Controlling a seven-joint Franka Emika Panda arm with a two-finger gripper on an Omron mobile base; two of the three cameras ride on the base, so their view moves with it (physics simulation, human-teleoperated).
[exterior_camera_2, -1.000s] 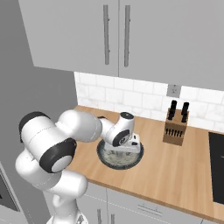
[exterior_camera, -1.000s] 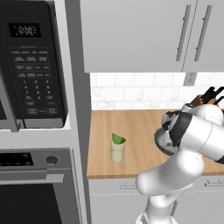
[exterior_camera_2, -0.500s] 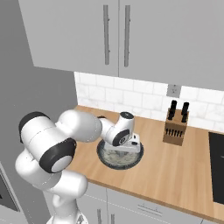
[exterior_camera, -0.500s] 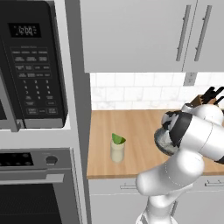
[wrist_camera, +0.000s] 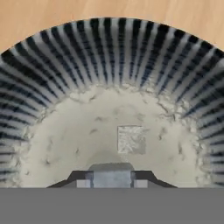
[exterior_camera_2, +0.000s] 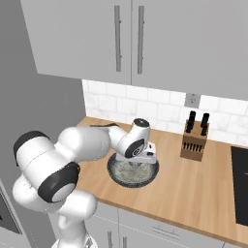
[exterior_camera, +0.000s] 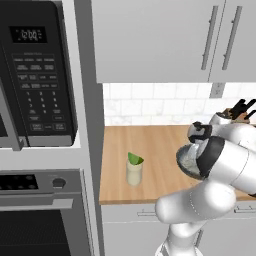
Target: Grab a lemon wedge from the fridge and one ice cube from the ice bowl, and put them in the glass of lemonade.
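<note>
The ice bowl point(exterior_camera_2: 132, 170) sits on the wooden counter point(exterior_camera_2: 203, 189). Left of the bowl stands the glass of lemonade point(exterior_camera: 133, 173), with the lemon wedge point(exterior_camera: 135, 159) on its rim. A knife block point(exterior_camera_2: 194, 141) stands right of and behind the bowl, against the tiled wall. In the bowl lies an ice cube point(wrist_camera: 131, 140).
</note>
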